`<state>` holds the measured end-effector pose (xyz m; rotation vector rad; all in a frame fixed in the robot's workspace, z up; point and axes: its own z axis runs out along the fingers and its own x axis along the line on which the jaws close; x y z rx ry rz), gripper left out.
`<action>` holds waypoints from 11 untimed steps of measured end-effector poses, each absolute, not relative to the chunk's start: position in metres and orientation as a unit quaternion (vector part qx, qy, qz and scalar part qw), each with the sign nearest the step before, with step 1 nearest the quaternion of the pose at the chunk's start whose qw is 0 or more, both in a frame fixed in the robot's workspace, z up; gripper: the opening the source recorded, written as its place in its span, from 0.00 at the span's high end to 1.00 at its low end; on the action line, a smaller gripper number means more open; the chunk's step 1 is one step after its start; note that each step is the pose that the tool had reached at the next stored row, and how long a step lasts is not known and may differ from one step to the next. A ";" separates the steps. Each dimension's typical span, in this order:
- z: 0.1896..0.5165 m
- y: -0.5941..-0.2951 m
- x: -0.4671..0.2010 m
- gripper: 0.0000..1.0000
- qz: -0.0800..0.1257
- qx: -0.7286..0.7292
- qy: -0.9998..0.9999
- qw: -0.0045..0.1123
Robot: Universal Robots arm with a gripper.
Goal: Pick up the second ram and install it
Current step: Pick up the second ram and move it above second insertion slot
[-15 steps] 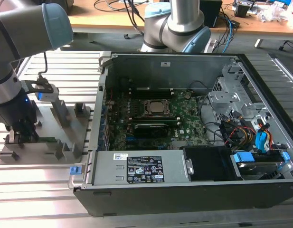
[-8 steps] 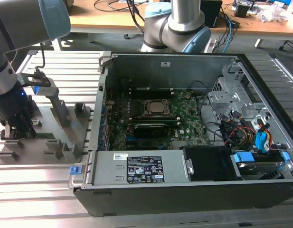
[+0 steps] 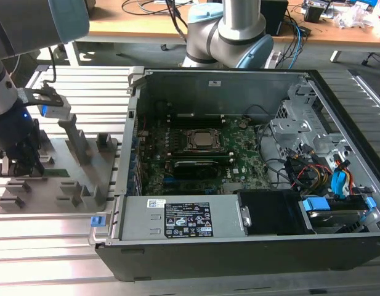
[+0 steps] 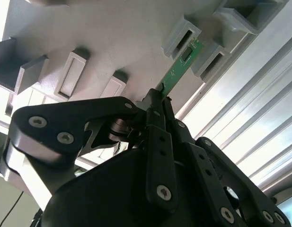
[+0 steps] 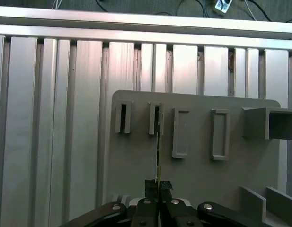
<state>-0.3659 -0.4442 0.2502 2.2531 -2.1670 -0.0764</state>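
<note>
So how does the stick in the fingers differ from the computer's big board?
The memory stick is narrow; the motherboard is broad. The stick is on edge above a grey tray, pinched by the fingers; the motherboard lies flat in the case, untouched. Both are green.

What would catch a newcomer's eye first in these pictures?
The open computer case dominates the exterior view, its big green motherboard exposed. At that view's left, the end effector is down over the grey holder tray. In the second wrist view its jaws are closed on the second ram, a thin green stick whose far end appears between two raised blocks of the tray.
</note>
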 end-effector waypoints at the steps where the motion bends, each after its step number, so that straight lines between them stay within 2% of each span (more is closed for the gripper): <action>1: 0.252 -0.444 -0.366 0.86 -0.024 0.721 -0.693 0.007; 11: 0.274 -0.444 -0.366 0.86 -0.024 0.720 -0.693 0.007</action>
